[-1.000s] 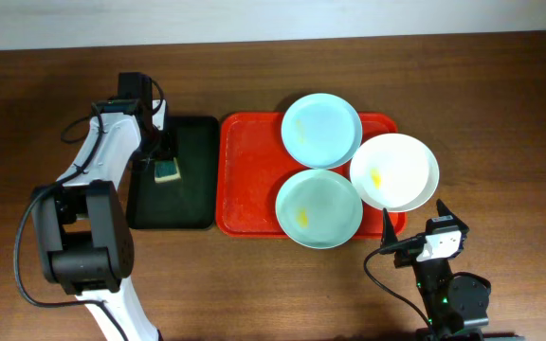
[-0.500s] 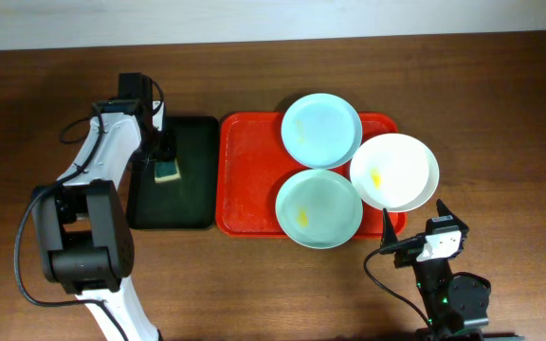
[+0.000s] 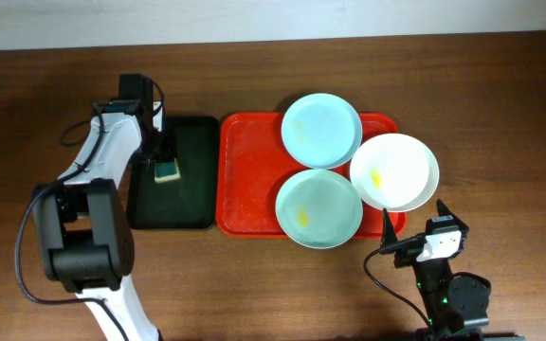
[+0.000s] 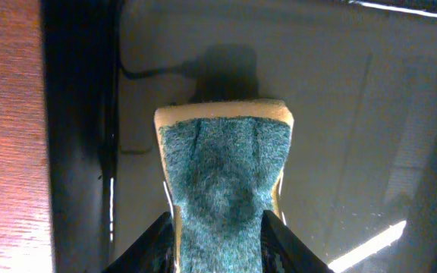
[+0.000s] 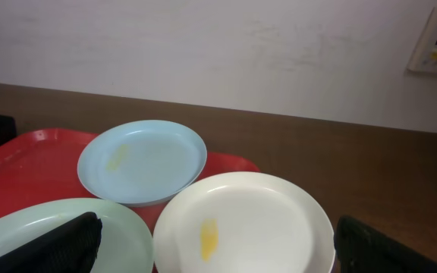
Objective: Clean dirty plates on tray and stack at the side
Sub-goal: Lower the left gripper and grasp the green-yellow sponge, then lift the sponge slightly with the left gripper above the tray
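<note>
Round shallow plates (image 3: 321, 130) are grouped at the 3 o'clock end of a red plastic tray (image 3: 249, 175); a green sponge (image 4: 226, 189) is between the left fingers (image 4: 288, 246), and the right fingers (image 5: 51, 243) are spread apart.

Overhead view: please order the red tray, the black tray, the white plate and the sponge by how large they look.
Largest to smallest:
1. red tray
2. black tray, clearly narrower
3. white plate
4. sponge, by far the smallest
</note>
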`<state>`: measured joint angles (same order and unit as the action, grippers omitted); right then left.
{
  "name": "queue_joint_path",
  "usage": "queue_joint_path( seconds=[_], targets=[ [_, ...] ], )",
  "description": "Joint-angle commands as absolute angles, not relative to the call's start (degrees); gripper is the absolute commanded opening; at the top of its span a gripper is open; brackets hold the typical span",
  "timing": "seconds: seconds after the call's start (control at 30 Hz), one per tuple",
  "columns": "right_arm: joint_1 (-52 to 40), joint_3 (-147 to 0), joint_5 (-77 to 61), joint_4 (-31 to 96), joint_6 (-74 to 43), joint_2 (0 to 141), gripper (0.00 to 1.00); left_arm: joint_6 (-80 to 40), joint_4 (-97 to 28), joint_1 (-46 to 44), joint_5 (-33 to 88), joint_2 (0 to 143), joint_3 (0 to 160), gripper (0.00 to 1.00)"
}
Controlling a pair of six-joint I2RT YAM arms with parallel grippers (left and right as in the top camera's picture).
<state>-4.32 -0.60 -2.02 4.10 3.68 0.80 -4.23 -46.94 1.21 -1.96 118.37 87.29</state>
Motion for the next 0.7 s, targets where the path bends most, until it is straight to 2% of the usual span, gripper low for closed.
queue_joint_path(
  seconds=[0.0,0.33,0.67],
  targets=[
    [-4.4,-0.3,-2.7,4.3,4.1,0.5,0.98,-5.6,-46.3,1.5,-2.3,122.0,87.2,0.36],
    [-4.4,-0.3,-2.7,4.3,4.1,0.5,0.98,-5.6,-46.3,1.5,-1.7,122.1,87.2,0.36],
    [-4.4,-0.3,-2.7,4.3,4.1,0.5,0.98,-5.6,-46.3,1.5,-0.8,122.1,87.2,0.12]
  ],
)
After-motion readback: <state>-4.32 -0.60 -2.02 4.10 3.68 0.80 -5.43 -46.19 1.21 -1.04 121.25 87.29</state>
